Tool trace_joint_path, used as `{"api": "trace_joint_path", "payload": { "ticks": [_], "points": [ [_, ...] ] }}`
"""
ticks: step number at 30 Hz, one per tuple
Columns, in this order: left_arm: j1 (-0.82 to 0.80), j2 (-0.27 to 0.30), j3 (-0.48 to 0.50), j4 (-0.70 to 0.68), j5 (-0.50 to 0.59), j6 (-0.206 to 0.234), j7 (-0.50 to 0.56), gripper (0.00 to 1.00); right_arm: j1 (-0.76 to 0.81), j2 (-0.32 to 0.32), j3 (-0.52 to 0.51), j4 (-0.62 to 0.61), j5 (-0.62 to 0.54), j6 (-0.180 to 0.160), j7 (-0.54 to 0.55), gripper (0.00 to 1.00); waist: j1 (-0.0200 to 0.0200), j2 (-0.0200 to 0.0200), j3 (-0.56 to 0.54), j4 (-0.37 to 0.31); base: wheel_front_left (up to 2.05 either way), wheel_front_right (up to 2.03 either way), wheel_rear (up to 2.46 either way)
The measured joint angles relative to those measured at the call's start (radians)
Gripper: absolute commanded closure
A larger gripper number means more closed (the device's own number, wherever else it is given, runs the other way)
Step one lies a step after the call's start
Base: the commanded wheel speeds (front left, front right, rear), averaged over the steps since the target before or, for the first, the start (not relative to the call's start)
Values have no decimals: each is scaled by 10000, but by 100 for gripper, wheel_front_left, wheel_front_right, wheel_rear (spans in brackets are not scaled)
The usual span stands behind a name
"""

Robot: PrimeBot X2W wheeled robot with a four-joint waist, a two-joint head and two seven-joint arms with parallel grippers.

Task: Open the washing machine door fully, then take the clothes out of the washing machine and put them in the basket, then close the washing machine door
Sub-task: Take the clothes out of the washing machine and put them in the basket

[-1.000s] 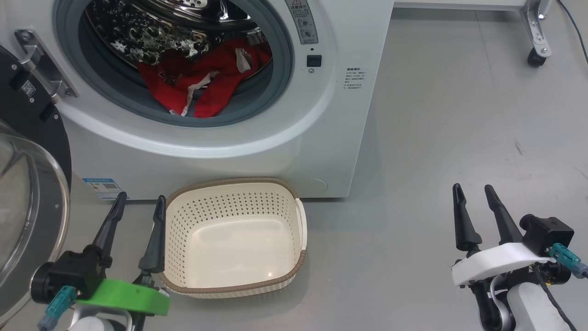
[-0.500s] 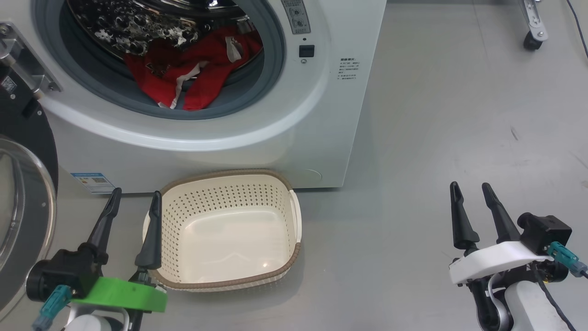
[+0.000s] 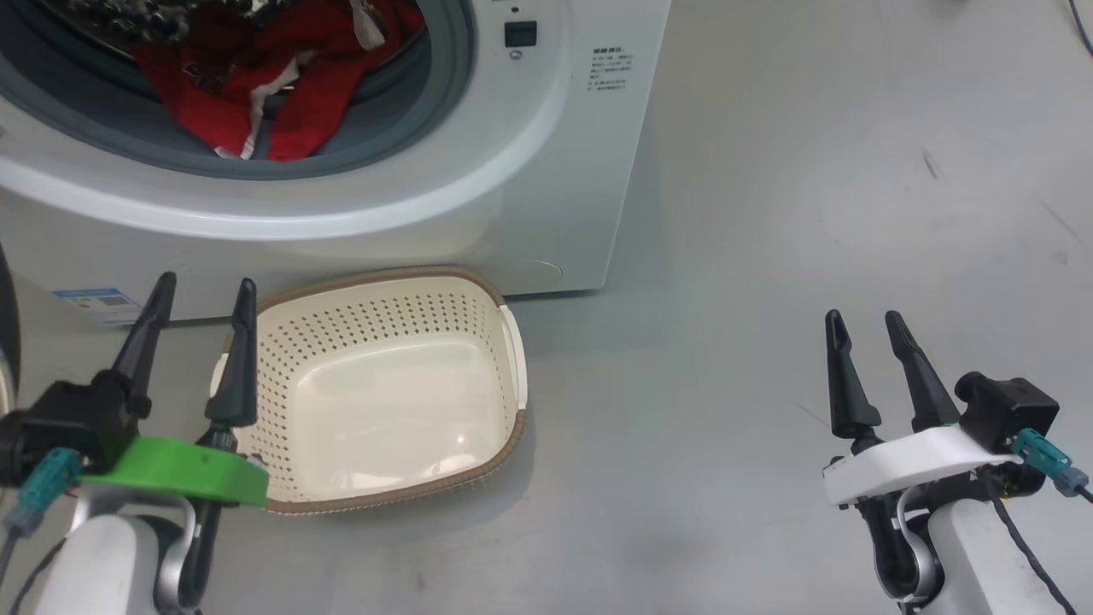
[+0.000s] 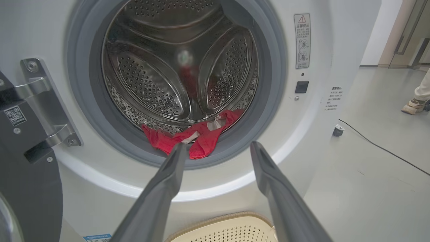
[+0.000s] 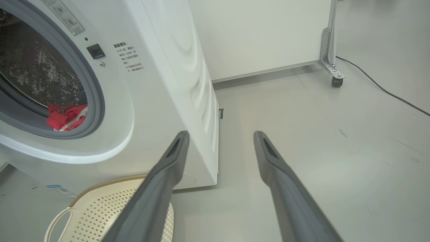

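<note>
The washing machine [image 3: 529,196] stands with its door [image 4: 30,188] swung open to the left, black inner side showing. Red clothes [image 3: 239,77] with white trim lie at the front of the steel drum [image 4: 181,67], partly on the grey gasket. The cream basket [image 3: 504,342] sits empty on the floor against the machine's front. My left gripper [image 3: 205,286] is open beside the basket's left rim, and in the left wrist view it [image 4: 217,145] points at the clothes [image 4: 195,137]. My right gripper [image 3: 862,318] is open over bare floor to the machine's right.
Grey floor spreads to the right of the machine. A white panel on a metal caster leg [image 5: 332,70] stands behind, with a black cable [image 5: 386,90] running across the floor. A person's foot [image 4: 415,106] shows far right in the left wrist view.
The head camera has moved, so the machine and basket sit higher and further left in the picture. Both grippers stay open and empty in much the same pose.
</note>
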State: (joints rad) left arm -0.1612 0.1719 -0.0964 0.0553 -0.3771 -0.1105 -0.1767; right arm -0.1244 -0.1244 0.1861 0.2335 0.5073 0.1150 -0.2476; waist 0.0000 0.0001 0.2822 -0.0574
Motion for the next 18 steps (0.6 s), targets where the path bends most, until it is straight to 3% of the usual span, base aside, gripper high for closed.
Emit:
{"api": "trace_joint_path", "payload": {
  "ticks": [8,18],
  "points": [
    [-1099,451,499,132,0,349,989,0,-547,247,79,-236,-111,2,0,0,0,0,904,-576,0,0,0],
    [-2892,1244,1030,667,-109,453,2247,0,-927,483,73,-268,-94,15,0,0,0,0,1928,-1647,0,0,0]
  ]
}}
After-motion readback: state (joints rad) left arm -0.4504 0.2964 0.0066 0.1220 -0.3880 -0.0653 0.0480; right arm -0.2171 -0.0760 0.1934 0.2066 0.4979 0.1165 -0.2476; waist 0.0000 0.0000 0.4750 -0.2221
